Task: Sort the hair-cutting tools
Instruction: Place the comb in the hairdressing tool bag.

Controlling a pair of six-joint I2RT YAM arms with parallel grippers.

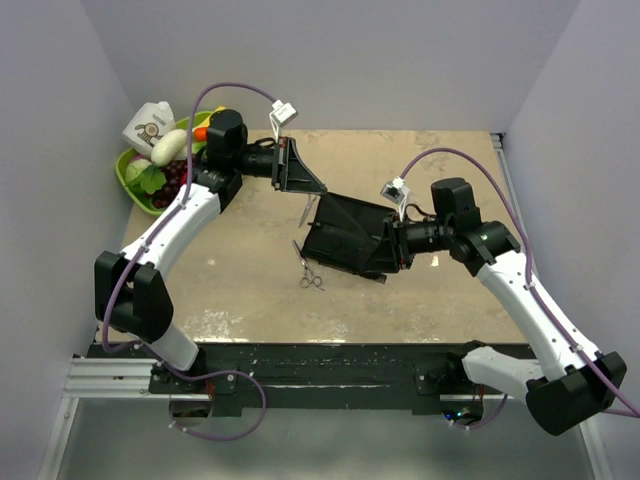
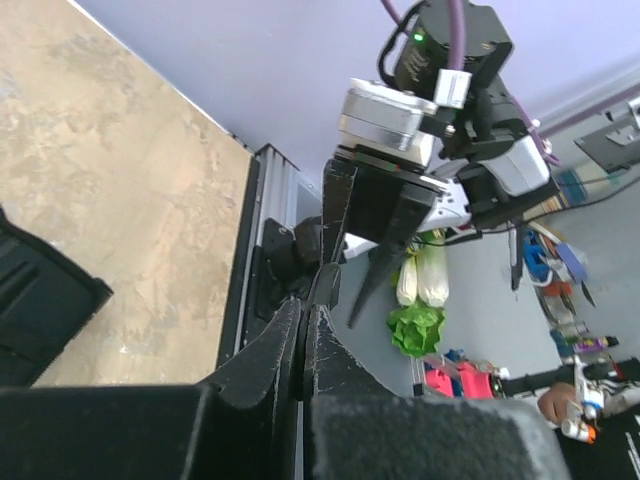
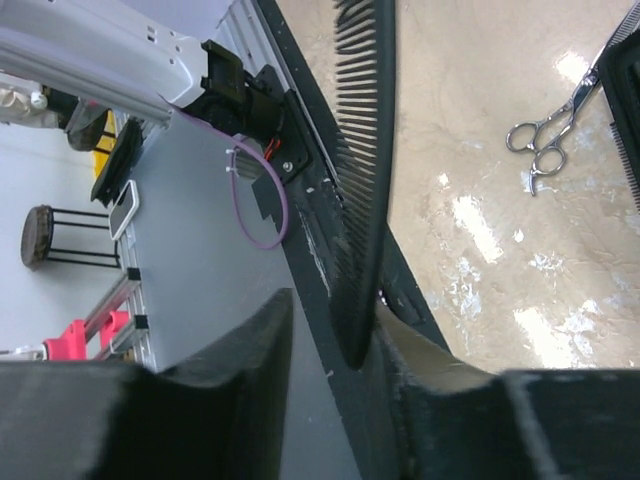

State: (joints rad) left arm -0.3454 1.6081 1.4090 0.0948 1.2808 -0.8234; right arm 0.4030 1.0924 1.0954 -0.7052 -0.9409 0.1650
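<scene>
The right gripper [image 3: 335, 322] has its jaws parted, the black comb [image 3: 362, 180] leaning loose against one finger at the right of the case [image 1: 345, 235]; the left gripper holds its other end. The left gripper [image 2: 305, 330] is pinched shut on the comb. One pair of scissors [image 1: 310, 273] lies just near of the case

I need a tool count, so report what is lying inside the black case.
From above, the black case shows only dark surfaces, no tool discernible in it. The right gripper covers its right end, hiding that part. Two pairs of scissors lie outside on the table.
</scene>
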